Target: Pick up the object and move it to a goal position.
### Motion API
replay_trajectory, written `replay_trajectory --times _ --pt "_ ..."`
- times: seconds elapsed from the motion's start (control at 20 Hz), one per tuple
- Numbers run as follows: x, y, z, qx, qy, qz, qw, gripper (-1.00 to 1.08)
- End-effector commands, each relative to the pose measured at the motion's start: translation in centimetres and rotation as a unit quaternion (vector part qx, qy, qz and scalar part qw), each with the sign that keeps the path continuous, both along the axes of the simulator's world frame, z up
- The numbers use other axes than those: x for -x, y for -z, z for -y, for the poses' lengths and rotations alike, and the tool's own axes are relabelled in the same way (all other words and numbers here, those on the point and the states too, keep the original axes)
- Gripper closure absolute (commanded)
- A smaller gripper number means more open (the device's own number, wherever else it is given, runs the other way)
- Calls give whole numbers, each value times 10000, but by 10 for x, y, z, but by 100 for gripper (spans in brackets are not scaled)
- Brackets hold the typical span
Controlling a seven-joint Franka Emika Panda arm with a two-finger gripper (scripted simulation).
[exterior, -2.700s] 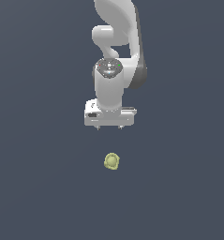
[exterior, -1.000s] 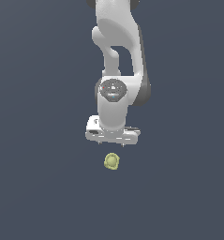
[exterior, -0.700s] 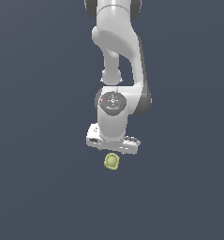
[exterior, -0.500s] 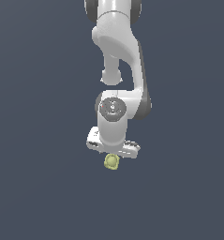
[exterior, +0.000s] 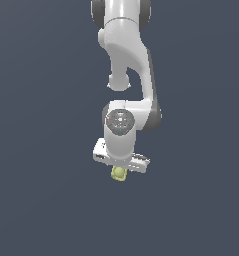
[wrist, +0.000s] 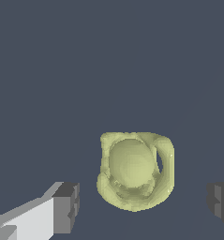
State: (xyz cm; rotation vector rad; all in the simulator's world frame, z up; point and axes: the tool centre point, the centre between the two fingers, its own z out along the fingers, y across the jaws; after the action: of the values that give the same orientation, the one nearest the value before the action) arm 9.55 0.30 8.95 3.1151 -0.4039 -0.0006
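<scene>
The object [wrist: 134,171] is a small yellow-green lumpy rounded thing with a curved loop on one side, lying on the dark floor. In the wrist view it sits between my two dark finger pads [wrist: 66,208], with a clear gap on each side. My gripper [wrist: 144,206] is open and touches nothing. In the exterior view the white hand [exterior: 121,155] hangs right over the object [exterior: 119,174], hiding only its top edge; most of it shows under the hand.
A plain dark grey-blue floor [exterior: 46,200] fills both views. The white arm [exterior: 126,55] comes down from the top of the exterior view. No other things are in sight.
The arm has come down and forward onto the object. The hand, which hung well above it, now covers its top, with the fingers on either side.
</scene>
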Motion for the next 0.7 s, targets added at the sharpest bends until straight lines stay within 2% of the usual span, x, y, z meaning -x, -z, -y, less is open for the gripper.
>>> replay_trajectory --times 0.0,0.4,0.65 --pt "0 3 0 0 0 -1 10000 -92" --pt "1 43 0 -2 13 2 10000 -92" --pt "0 51 0 -2 16 2 10000 -92"
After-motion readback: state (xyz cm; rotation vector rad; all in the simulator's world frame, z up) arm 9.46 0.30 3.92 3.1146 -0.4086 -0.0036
